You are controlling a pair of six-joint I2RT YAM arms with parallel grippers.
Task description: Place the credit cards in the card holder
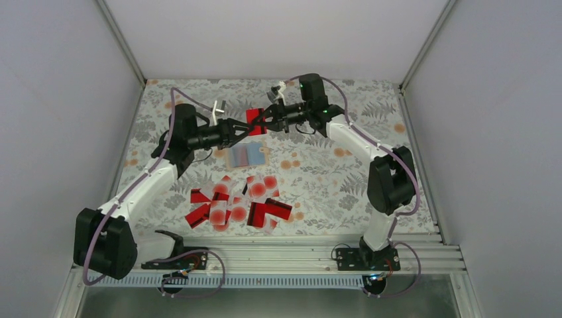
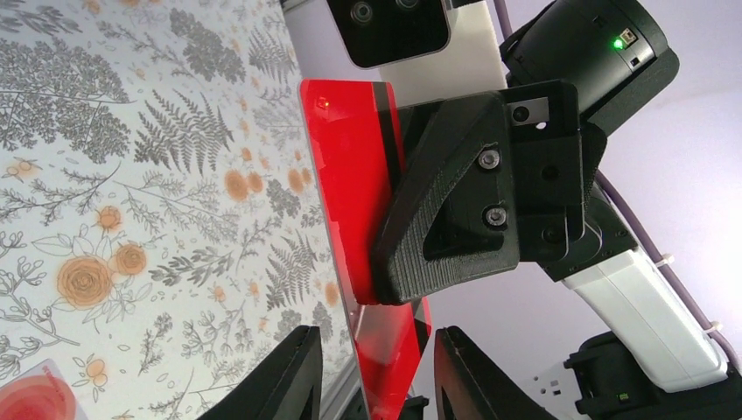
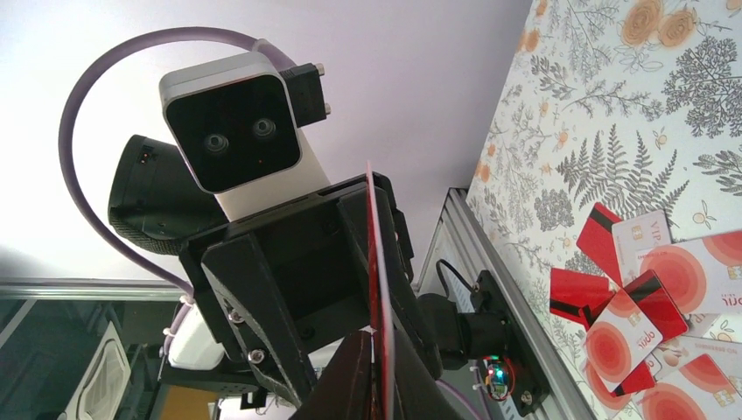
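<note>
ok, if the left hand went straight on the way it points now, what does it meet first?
The red card, clamped in the right hand. Its free end sits between the fingers of the left hand; beyond it, likely the right hand itself, though depth is unclear.

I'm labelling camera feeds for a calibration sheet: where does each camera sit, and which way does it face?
Top external: fixed above and behind the bases, looking down on the table; both arms show whole, left gripper and right gripper meeting at a red card.
Left wrist: on the left wrist, looking along its own fingers at the card, clamped by the right gripper.
Right wrist: on the right wrist, looking past its own fingers at the left arm's camera.
Shared: all views show the red card.
</note>
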